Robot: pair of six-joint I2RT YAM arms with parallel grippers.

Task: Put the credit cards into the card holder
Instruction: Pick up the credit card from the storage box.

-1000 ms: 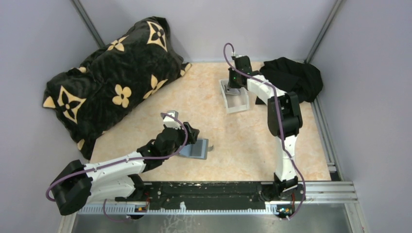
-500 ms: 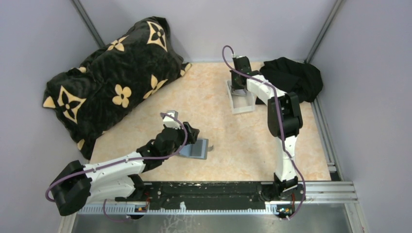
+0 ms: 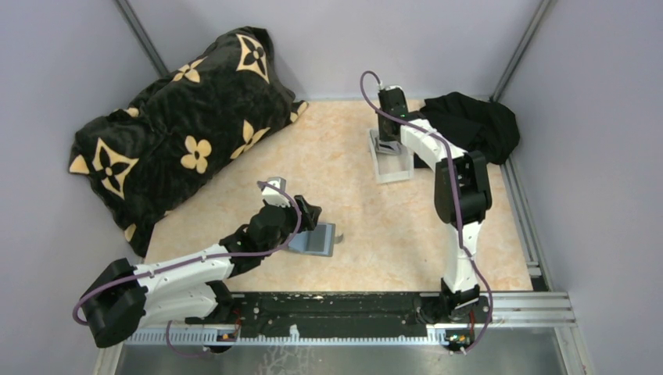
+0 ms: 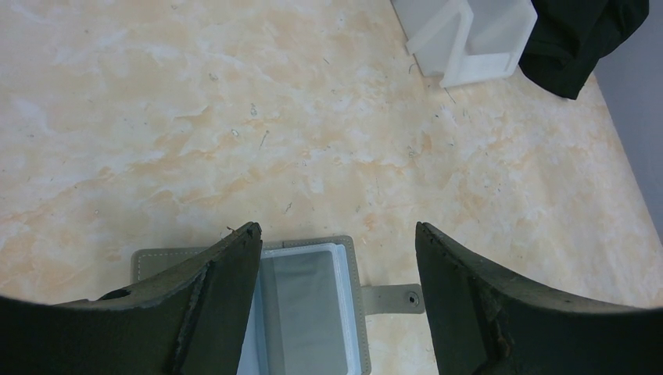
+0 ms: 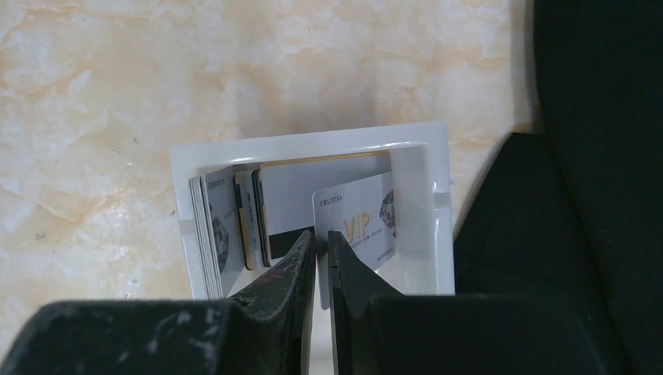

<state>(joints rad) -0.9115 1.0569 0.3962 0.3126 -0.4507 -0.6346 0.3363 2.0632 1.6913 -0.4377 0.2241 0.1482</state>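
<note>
Card [image 5: 363, 226] marked VIP inside the white tray [image 5: 305, 134] looks thin, stiff, slick; I'd take its free edge, which the right gripper [image 5: 321, 237] straddles, fingers nearly together, bite not confirmable.

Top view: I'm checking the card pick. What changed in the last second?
The right pincer shifted right over the white tray, which slid with it, and narrowed its jaws onto a credit card. The left pincer stayed open over the card holder, which did not move.
</note>
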